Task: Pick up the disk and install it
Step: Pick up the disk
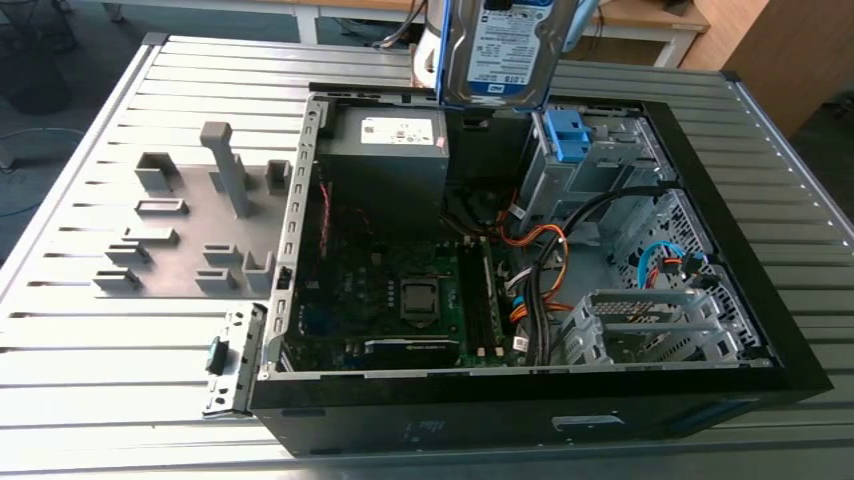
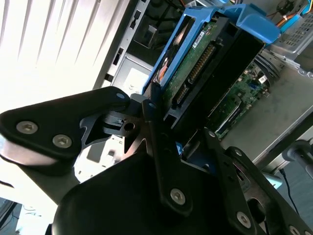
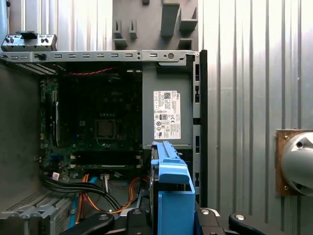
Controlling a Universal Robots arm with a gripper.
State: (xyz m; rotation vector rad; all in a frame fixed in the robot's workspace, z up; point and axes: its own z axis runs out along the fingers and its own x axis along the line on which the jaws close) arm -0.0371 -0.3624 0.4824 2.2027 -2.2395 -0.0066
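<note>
Since our pincer (image 2: 178,120) clamps the disk (image 1: 501,50) over the open computer case (image 1: 467,400), we'd call pickup done, install pending.

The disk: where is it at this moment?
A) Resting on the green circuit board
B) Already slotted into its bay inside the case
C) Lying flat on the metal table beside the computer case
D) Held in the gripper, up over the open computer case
D: in the exterior view the disk hangs upright over the open computer case, and in the second wrist view the gripper is clamped on it.
</note>
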